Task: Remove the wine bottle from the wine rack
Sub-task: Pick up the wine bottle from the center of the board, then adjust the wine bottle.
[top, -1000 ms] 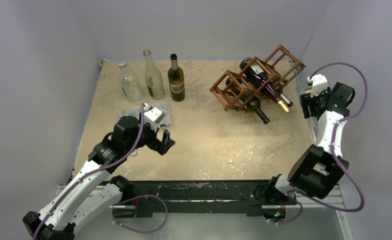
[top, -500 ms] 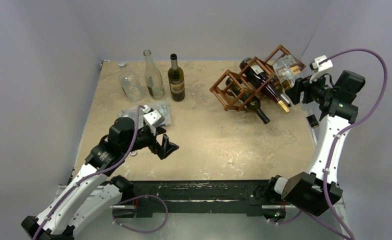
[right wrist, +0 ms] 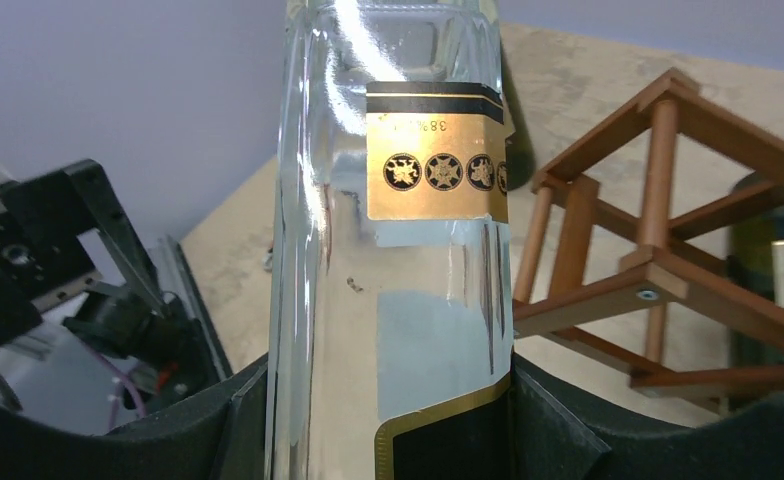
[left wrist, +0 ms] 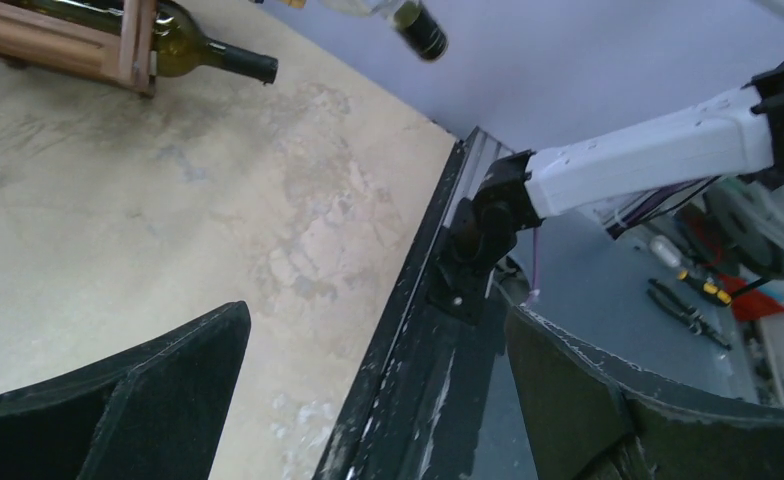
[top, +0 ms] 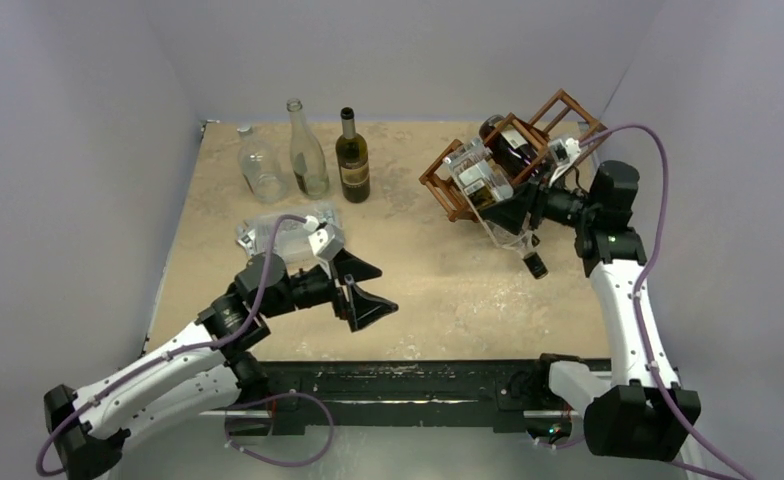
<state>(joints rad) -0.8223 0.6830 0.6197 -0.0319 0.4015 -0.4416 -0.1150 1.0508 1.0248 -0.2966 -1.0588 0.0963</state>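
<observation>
On the counter [top: 418, 290], the wine rack [right wrist: 656, 262] stands at the far right corner with dark bottles [right wrist: 768, 290] lying in its cells. The main step looks done. A clear wine bottle [top: 488, 185] hangs in the air by the rack's near side and seems free of the cells. It is tilted, with its dark cap toward the near edge. What seems left is carrying it away and setting it down. The bottle is colourless glass with a gold-and-black label. The right fingers [right wrist: 568, 430] clamp its body, while the left fingers [left wrist: 138, 400] hover spread wide and empty near the near edge.
</observation>
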